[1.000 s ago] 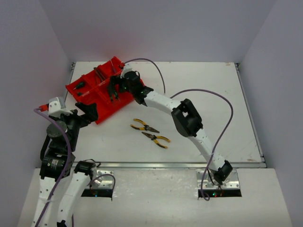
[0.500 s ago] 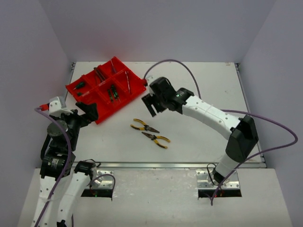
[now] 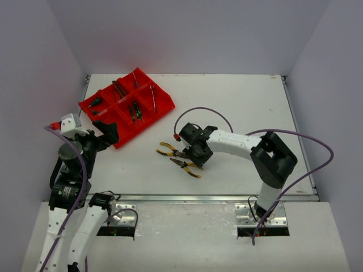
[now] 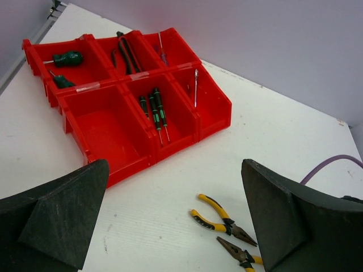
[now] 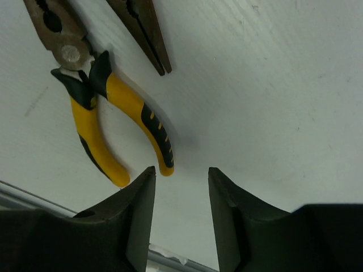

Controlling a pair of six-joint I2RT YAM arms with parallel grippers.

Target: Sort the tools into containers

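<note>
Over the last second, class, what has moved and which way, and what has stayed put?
The right gripper left the red tray, swung toward the near edge and now hovers over the two yellow-handled pliers, jaws narrowed, holding nothing. The pliers, the tray and the open left gripper stayed put.

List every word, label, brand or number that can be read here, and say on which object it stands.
No text can be read.
The red tray shows no print, only pale tape strips on its dividers.
The yellow-handled pliers carry no legible brand.
The robot arms show no marking that is legible at this size.
</note>
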